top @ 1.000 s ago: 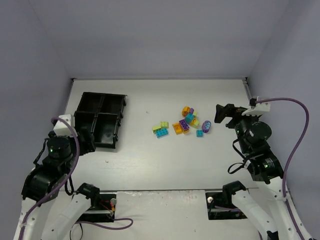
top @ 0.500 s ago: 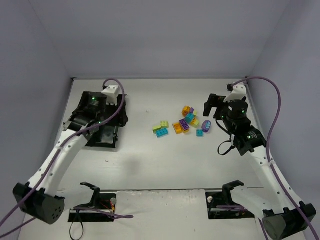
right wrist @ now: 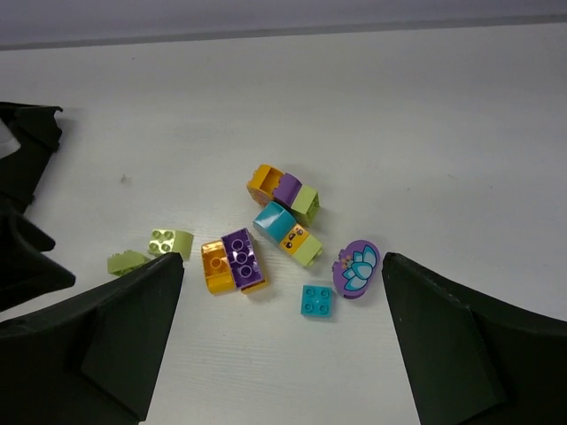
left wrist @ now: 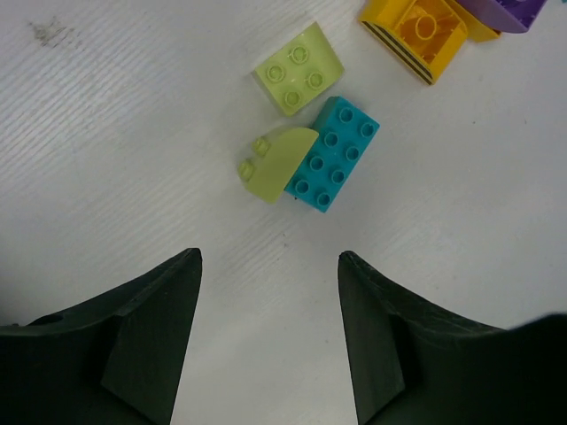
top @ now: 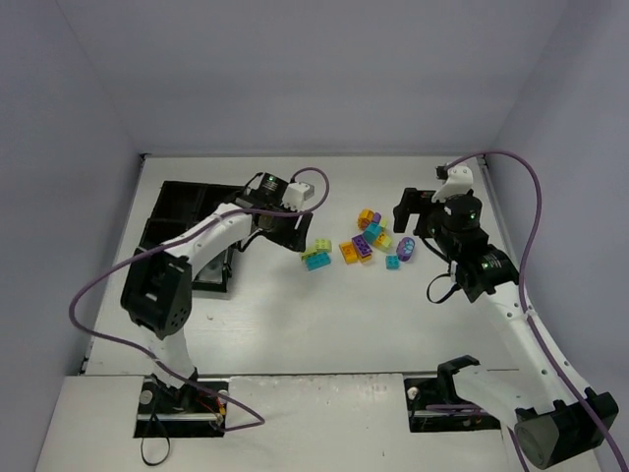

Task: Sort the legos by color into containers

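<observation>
Holding left fingers [left wrist: 142, 345] and right fingers [right wrist: 115, 336] apart, empty; aiming left at the cyan brick [left wrist: 335, 152]: likely light, stiff, slick, so favouring pinching its flat long sides.

A white table [top: 324, 305] is filling the floor of the enclosure, its surface showing fine parallel ribbing in the left wrist view, where a faint dark smudge [left wrist: 49, 33] is marking it. A pale grey-lavender back wall [top: 314, 79] is rising at its far edge, with a matching left wall [top: 49, 197] and right wall [top: 580, 147] closing in the sides. Soft, even light is falling from above, casting only weak shadows.
</observation>
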